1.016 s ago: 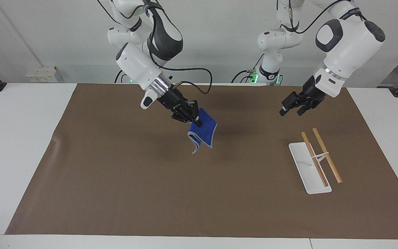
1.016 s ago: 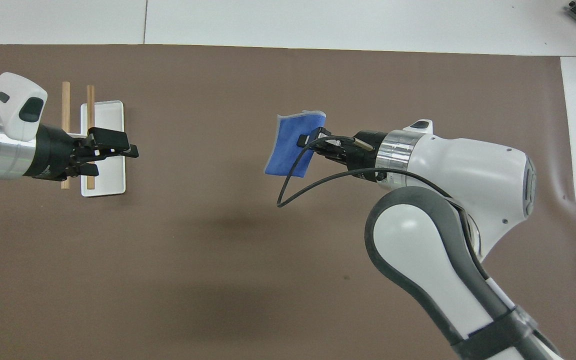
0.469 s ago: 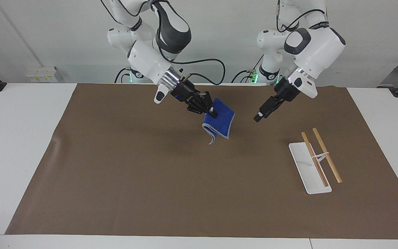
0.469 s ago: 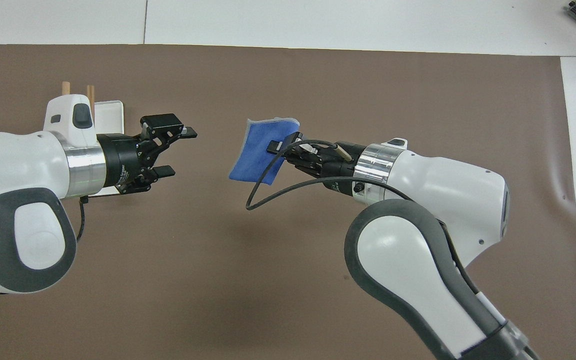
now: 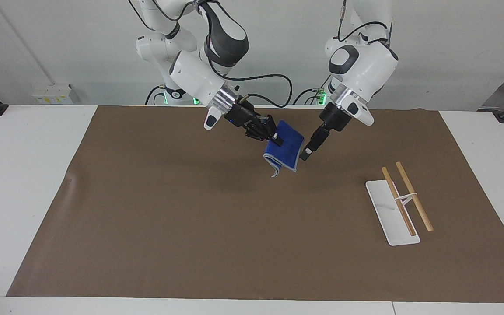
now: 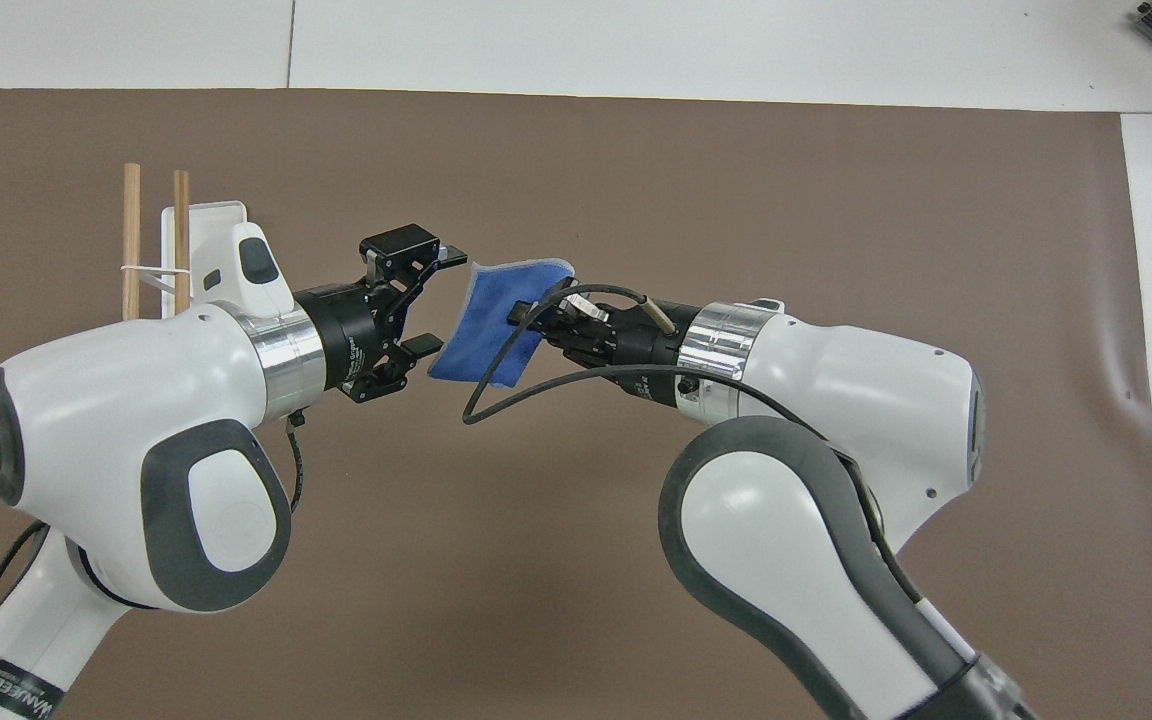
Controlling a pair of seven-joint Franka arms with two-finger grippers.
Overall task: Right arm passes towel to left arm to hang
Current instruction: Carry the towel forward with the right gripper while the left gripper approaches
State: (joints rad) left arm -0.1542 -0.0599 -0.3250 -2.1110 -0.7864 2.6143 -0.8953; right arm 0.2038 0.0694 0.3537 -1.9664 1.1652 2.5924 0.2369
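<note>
Right gripper (image 5: 277, 141) clenched on the towel (image 5: 285, 149), holding it up over the middle of the brown mat (image 5: 190, 227), cloth folded and drooping, clear of the surface. Left gripper (image 6: 433, 300) spread wide, fingers flanking the towel's free edge, contact unclear. Rack (image 5: 392, 212) with two wooden rods (image 5: 414, 202) sitting toward the left arm's end of the table (image 5: 24, 175), well apart from the towel.

Bright, even light; soft shadows; sharp focus.
</note>
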